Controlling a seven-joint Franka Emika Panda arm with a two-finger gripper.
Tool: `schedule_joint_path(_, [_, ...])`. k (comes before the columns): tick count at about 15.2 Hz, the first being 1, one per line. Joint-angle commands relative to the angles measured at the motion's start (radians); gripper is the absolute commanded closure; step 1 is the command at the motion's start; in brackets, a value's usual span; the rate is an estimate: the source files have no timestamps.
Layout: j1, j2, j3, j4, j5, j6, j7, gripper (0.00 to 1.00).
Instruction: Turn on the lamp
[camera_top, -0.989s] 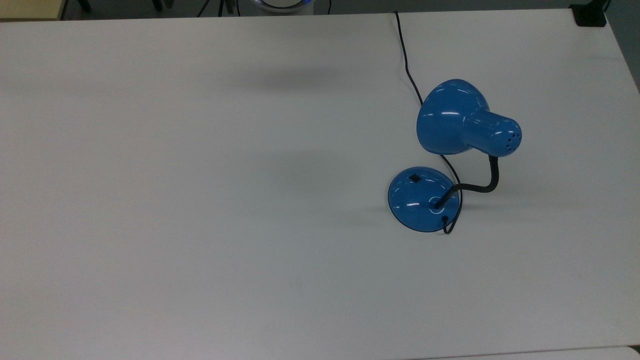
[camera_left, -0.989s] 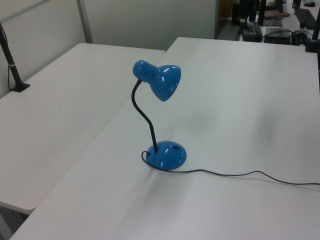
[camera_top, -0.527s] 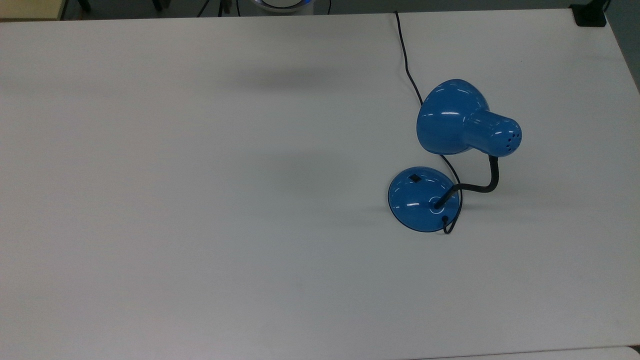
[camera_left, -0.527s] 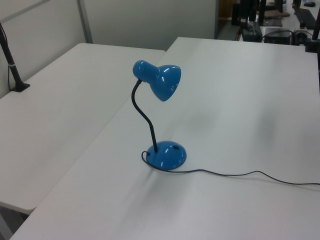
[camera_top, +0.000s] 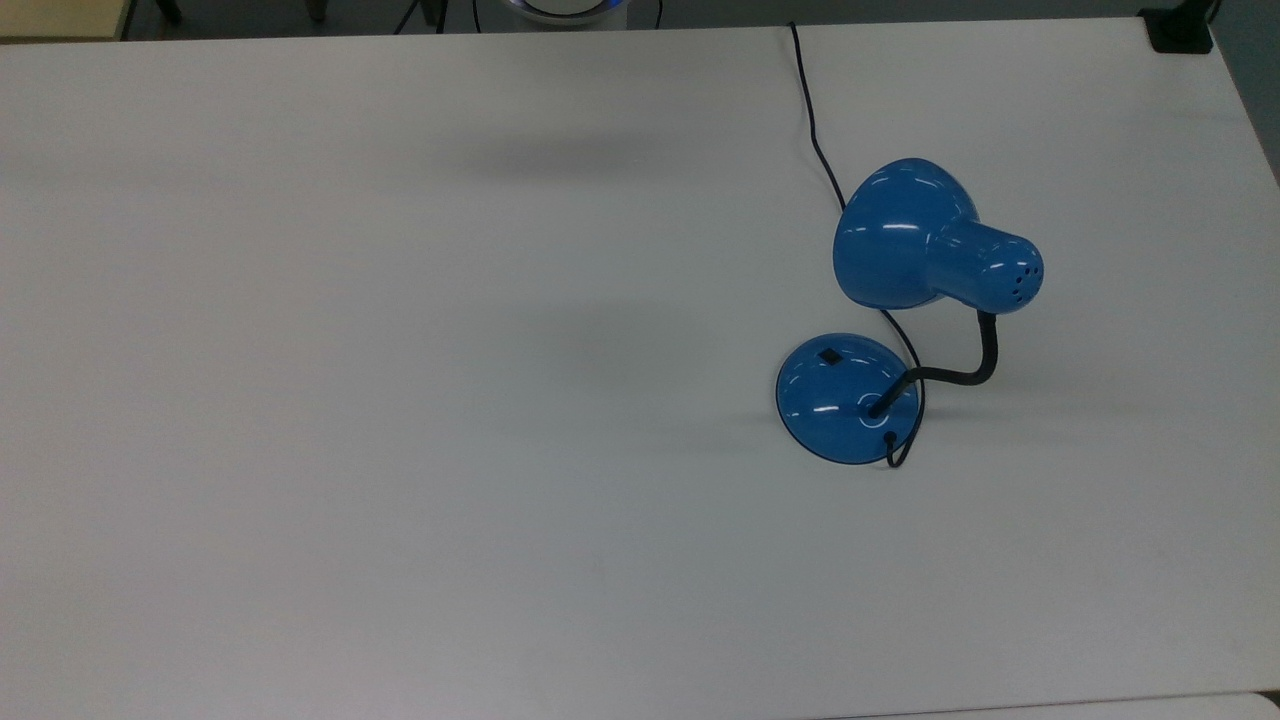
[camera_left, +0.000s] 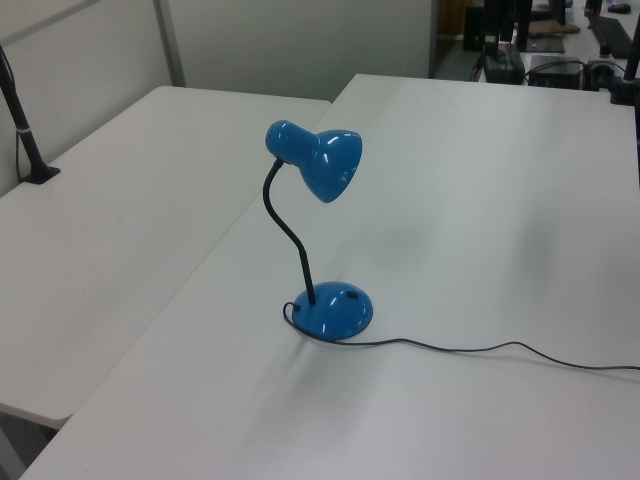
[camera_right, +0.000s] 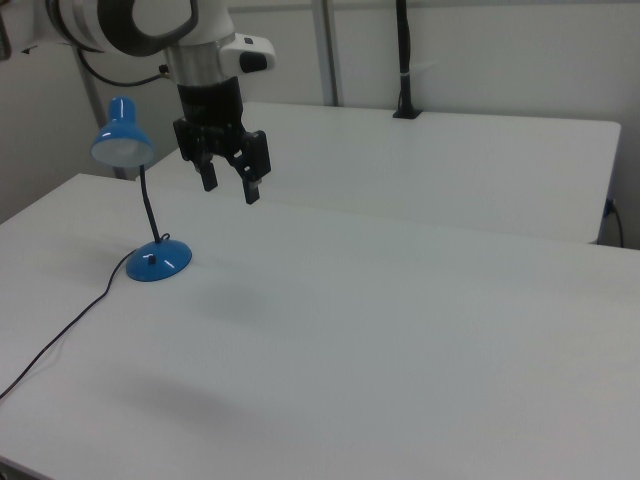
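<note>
The glossy blue lamp (camera_top: 905, 240) stands on the white table (camera_top: 400, 400) at the top view's right, its bell shade unlit. A black gooseneck (camera_top: 960, 372) curves down to the round blue base (camera_top: 835, 400), which carries a small black switch (camera_top: 829, 354). The lamp (camera_left: 318, 165) and its base (camera_left: 337, 311) also stand in the left view. In the right view the lamp (camera_right: 120, 140) rises at the left from its base (camera_right: 160, 262). My gripper (camera_right: 230, 185) hangs open in the air to the right of the lamp in the right view, well above the table, holding nothing.
The black cord (camera_top: 812, 120) runs from the base to the table's far edge in the top view, and trails across the table (camera_left: 480, 349) in the left view. A second white table (camera_left: 110, 230) adjoins. A black post (camera_right: 403, 60) stands clamped at the back.
</note>
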Motion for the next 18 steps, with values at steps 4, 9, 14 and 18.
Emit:
schedule_joint_path(4, [0.001,-0.003,-0.012,0.014,0.038,-0.037,-0.145,1.0])
schedule_joint_path(9, [0.058,-0.007,-0.015,-0.01,0.044,-0.028,-0.308,1.0])
schedule_joint_path(14, [0.327,-0.023,-0.156,-0.05,0.085,-0.013,-0.399,1.0])
schedule_joint_path(18, [0.464,-0.016,-0.181,-0.051,0.114,0.034,-0.394,1.0])
